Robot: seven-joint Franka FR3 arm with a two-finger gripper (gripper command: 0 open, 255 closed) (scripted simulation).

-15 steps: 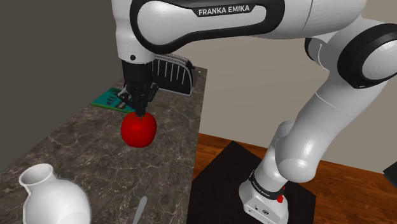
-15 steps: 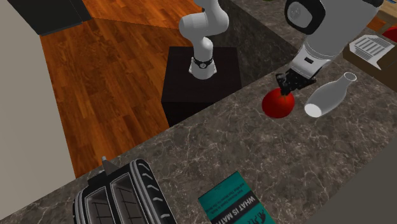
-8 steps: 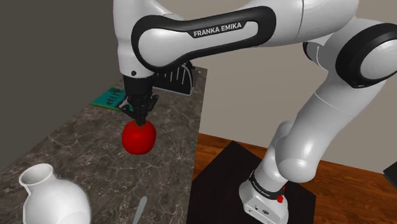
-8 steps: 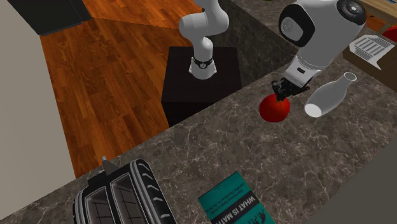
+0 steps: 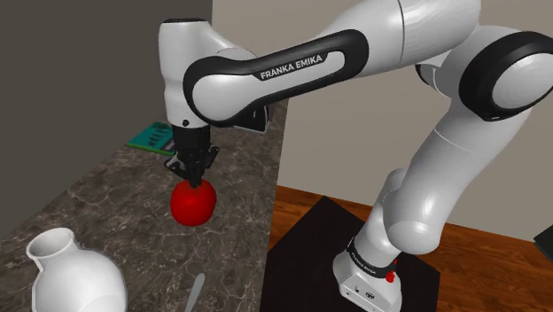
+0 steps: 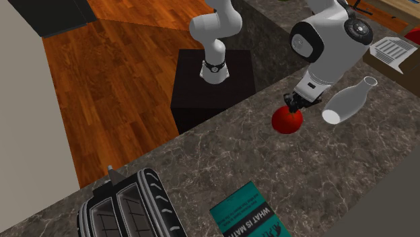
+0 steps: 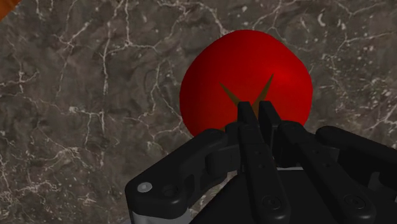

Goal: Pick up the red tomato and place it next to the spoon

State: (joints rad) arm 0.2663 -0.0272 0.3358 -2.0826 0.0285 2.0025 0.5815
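The red tomato (image 5: 194,204) hangs under my gripper (image 5: 192,175) over the dark marble counter (image 5: 97,199). In the wrist view the two fingers (image 7: 249,121) stand almost together, pinched on the brown stem at the top of the tomato (image 7: 216,83). The second exterior view has the tomato (image 6: 287,121) near the counter's edge, below the gripper (image 6: 293,105). I cannot tell whether it touches the counter. The grey spoon (image 5: 195,292) lies at the shoulder view's bottom edge, nearer the camera than the tomato.
A white vase (image 5: 69,273) stands at the shoulder view's lower left; in the second exterior view the vase (image 6: 346,102) is just right of the tomato. A green book (image 5: 151,137) and a toaster (image 6: 131,207) sit farther along the counter. The counter edge drops to a wooden floor (image 5: 483,266).
The arm's upper links have swung over while the gripper stayed shut on the tomato. The tomato has drifted slightly lower in the shoulder view and a little left in the second exterior view.
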